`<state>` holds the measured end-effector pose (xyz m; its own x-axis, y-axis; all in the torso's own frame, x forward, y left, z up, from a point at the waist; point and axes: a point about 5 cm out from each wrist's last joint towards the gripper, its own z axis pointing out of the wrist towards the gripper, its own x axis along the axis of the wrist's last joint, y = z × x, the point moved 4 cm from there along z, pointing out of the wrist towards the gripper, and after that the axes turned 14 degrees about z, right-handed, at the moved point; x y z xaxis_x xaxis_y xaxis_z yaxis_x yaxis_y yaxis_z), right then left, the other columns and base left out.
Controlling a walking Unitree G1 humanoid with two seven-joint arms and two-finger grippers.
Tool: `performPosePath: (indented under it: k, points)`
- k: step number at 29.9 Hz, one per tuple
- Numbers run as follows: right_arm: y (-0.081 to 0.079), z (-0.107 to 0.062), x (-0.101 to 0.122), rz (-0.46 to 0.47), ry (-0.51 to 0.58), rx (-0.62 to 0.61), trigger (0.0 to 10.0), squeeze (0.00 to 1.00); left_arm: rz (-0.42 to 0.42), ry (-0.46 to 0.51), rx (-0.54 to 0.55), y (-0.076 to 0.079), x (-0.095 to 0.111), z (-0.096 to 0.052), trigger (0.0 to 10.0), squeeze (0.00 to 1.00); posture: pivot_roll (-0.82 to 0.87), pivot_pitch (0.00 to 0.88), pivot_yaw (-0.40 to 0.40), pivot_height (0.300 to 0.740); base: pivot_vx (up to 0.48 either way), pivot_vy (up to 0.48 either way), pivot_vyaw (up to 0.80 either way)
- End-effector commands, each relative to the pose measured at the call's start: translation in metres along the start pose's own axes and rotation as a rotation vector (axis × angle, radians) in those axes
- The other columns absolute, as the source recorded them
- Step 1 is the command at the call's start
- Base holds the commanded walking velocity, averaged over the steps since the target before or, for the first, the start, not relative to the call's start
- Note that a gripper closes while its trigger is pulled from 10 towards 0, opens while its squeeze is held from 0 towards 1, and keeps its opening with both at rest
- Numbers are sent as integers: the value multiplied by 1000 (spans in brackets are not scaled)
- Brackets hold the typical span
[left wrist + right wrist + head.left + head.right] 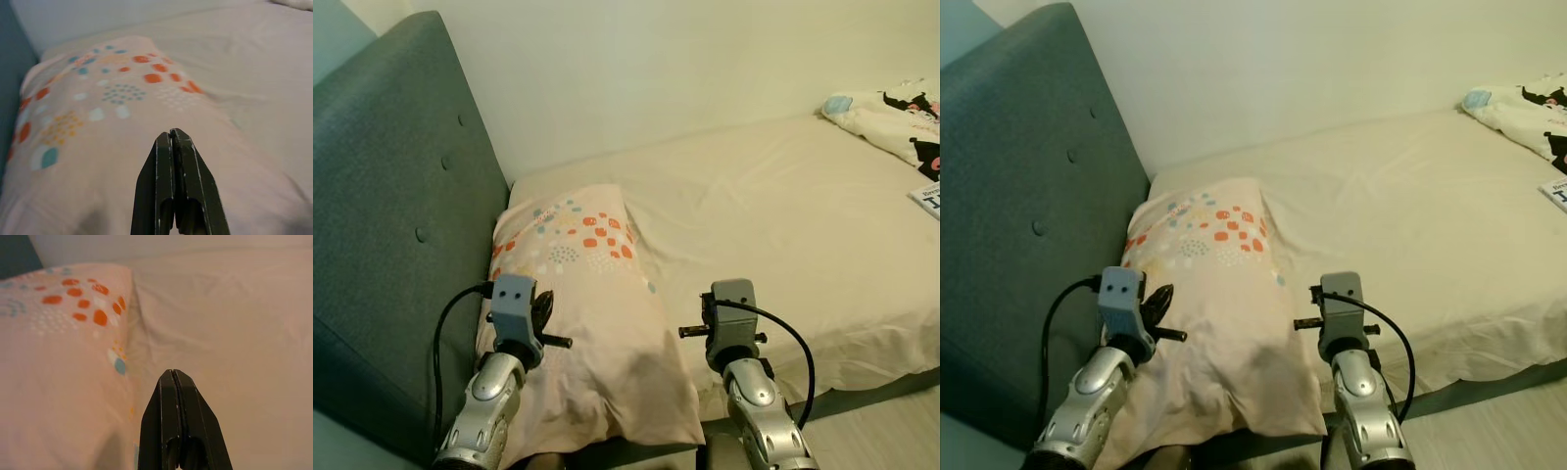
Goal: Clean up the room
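The bed [783,225] looks smooth with the spotty pillow [582,304] at its head by the headboard [391,196], so you still have the blanket [891,117] at 2 o'clock to tidy, and your left gripper [172,139] and right gripper [172,377] are both closed tight, holding nothing.

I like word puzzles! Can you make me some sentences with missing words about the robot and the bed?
1. The spotted pillow lies on the bed next to the dark grey ____.
2. The fingers of the left pincer are ____.
3. The right pincer hovers over the cream ____, beside the pillow.
4. The biggest spots on the pillow are ____.

Missing words: headboard; shut; sheet; orange
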<state>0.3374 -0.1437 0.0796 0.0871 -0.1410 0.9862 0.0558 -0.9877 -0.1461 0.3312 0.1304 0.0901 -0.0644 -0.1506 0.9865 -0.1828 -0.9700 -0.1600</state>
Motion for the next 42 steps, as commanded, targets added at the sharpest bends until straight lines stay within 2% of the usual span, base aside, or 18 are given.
performPosePath:
  k: [1, 5, 10, 18, 27, 28, 30, 32, 33, 42]
  points:
    - [-10, -2, -7, 29, -15, 44, 10000, 0, 28, -28, -10, 2, -3, -3, 10000, 0, -76, 36, 84, 639, 0, 0, 0]
    - [-15, -3, -10, 28, -21, 68, 10000, 0, 27, -32, -19, 5, -4, -4, 10000, 0, -75, 32, 78, 649, 0, 0, 0]
    - [-19, -8, -14, 28, -36, 104, 10000, 0, 77, -15, -75, 14, -2, -10, 10000, 0, -75, 32, 78, 669, 0, 0, 0]
    - [-18, -8, -11, 38, -27, 102, 10000, 0, 106, -49, -61, 14, -3, -13, 10000, 0, -78, 45, 81, 699, 0, 0, 0]
    - [-21, -7, -11, 40, -26, 109, 10000, 0, 78, -65, -77, 15, -4, -14, 10000, 0, -76, 45, 86, 734, 0, 0, 0]
    - [-21, -7, -11, 43, -25, 109, 10000, 0, 83, -43, -74, 15, -1, -14, 10000, 0, -72, 46, 83, 739, 0, 0, 0]
    - [-22, -7, -11, 42, -28, 112, 10000, 0, 87, -13, -50, 12, 4, -14, 10000, 0, -72, 46, 83, 740, 0, 0, 0]
    - [-24, -6, -13, 38, -38, 113, 10000, 0, 56, -20, -30, 10, 3, -13, 10000, 0, -71, 45, 80, 740, 0, 0, 0]
    - [-24, -5, -14, 25, -47, 115, 10000, 0, 29, -53, -39, 11, -2, -13, 10000, 0, -70, 45, 77, 740, 0, 0, 0]
    - [-31, -6, -21, 27, -82, 151, 10000, 0, 73, -91, -48, 7, -9, -15, 10000, 0, -70, 51, 74, 740, 0, 0, 0]
